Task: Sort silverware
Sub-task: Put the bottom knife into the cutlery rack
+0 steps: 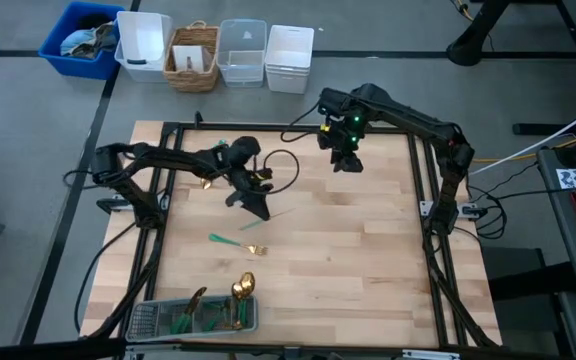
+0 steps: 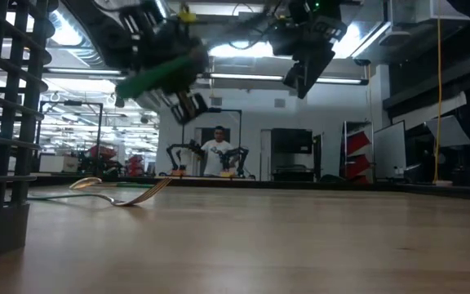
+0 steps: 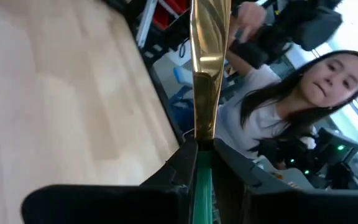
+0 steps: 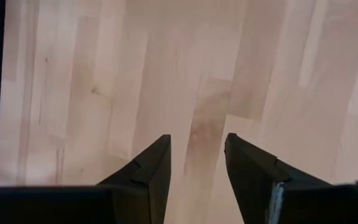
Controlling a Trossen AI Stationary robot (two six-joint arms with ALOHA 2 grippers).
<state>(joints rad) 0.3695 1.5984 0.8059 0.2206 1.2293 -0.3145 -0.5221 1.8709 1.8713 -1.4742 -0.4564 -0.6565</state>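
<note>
The pale wood-plank counter (image 1: 348, 250) sits in a black frame on a grey floor (image 1: 28, 150). Beyond its far edge stand a blue bin (image 1: 80, 40), a wicker basket (image 1: 193, 58) and several white and clear tubs (image 1: 242, 52). Seen level across the top, the room behind is a large workshop lit by long ceiling strip lights (image 2: 243, 49), with a person in a white top (image 2: 217, 153) at a distant bench, dark cabinets (image 2: 292, 153) and red shelving (image 2: 357, 147) against the wall.
</note>
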